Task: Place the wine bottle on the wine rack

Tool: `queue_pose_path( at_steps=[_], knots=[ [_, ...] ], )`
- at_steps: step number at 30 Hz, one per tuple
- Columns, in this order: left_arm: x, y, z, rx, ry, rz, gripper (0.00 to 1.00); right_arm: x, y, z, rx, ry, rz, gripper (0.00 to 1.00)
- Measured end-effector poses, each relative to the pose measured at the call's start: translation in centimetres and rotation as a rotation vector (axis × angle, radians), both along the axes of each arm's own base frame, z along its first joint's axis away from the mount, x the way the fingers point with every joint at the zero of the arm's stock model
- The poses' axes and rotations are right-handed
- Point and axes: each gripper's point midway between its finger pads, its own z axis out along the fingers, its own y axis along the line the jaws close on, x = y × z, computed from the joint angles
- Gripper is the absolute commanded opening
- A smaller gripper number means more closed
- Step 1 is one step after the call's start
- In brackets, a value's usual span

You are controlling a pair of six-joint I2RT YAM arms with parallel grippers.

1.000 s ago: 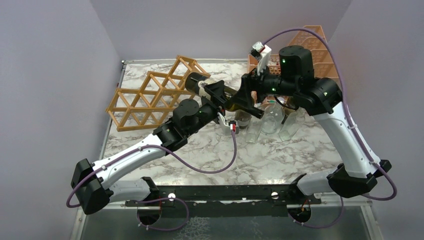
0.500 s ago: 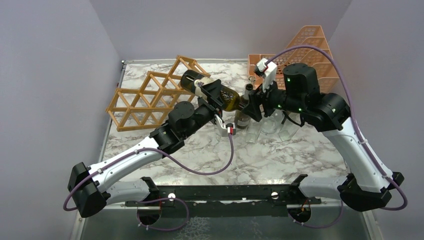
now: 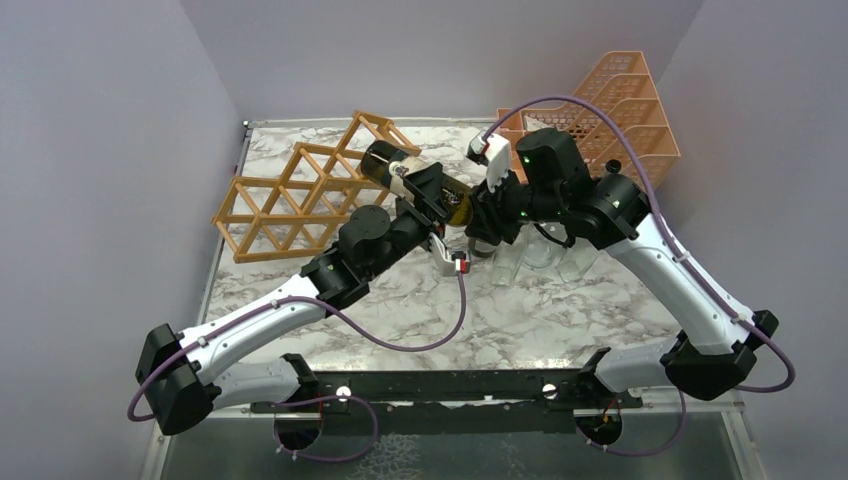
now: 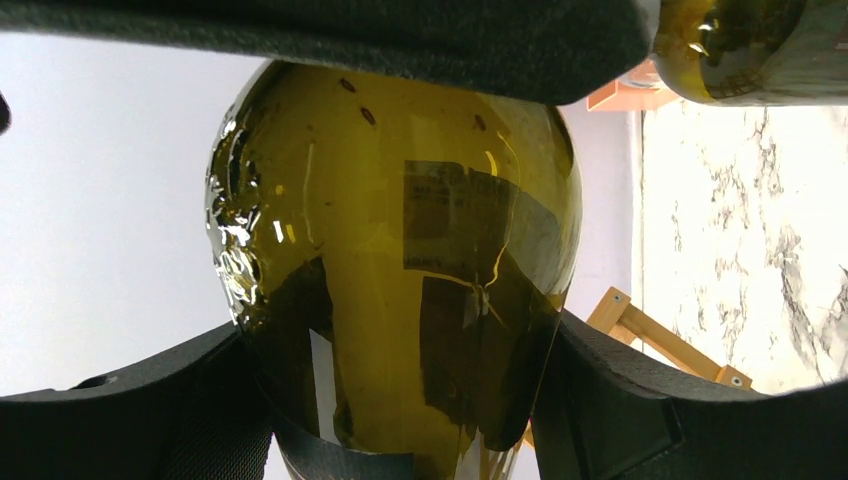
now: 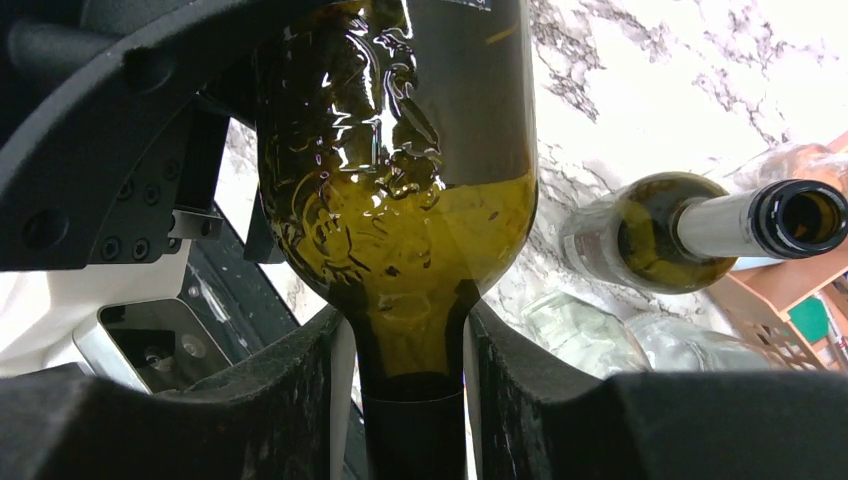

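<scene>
Aloft, left pincer (image 4: 400,400) clamps wine bottle (image 3: 386,160); right pincer (image 5: 408,400) flanks neck.

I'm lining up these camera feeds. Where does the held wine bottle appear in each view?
Top external: wine bottle just above centre.
Left wrist: fills the centre.
Right wrist: upper centre, neck pointing down.
Shared landmark: marble table.

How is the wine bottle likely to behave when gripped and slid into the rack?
Probably rigid but breakable: the wine bottle is glass. Likely slippery, given its glossy surface inside the left gripper. Being round, it could roll if laid on the table.
</scene>
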Motion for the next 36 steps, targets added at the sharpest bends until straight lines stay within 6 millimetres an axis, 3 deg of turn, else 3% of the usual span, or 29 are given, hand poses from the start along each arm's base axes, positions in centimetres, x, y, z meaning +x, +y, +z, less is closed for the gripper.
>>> queue_pose_path(
  at_steps=[5, 11, 13, 14, 17, 18, 26, 28, 36],
  knots=[
    [0.1, 0.2, -0.5, 0.024, -0.006, 0.011, 0.00, -0.1, 0.3, -0.9, -0.019, 0.030, 0.002, 0.38],
    [0.2, 0.3, -1.0, 0.037, 0.005, 0.019, 0.00, -0.2, 0.4, -1.4, -0.028, 0.048, 0.000, 0.04],
    [0.1, 0.3, -1.2, 0.036, 0.016, 0.018, 0.00, -0.2, 0.3, -1.7, -0.030, 0.053, -0.003, 0.01],
    [0.1, 0.3, -1.3, 0.035, 0.023, 0.019, 0.09, -0.2, 0.3, -1.8, -0.031, 0.056, -0.004, 0.01],
    [0.1, 0.3, -1.5, 0.019, 0.051, 0.020, 0.60, -0.2, 0.4, -1.7, -0.023, 0.057, -0.010, 0.01],
    [0.1, 0.4, -1.6, 0.010, 0.062, 0.020, 0.67, -0.2, 0.4, -1.6, -0.019, 0.056, -0.012, 0.01],
    [-0.7, 1.0, -2.0, -0.029, 0.124, 0.023, 0.82, -0.7, 0.7, -1.0, 0.008, 0.058, -0.022, 0.01],
    [-0.8, 1.2, -2.3, -0.038, 0.140, 0.031, 0.97, -0.8, 0.7, -1.2, 0.002, 0.068, -0.022, 0.01],
    [-1.0, 2.1, -2.0, -0.109, 0.188, 0.065, 0.99, -0.2, 0.4, -1.4, -0.004, 0.066, -0.069, 0.01]
  ],
)
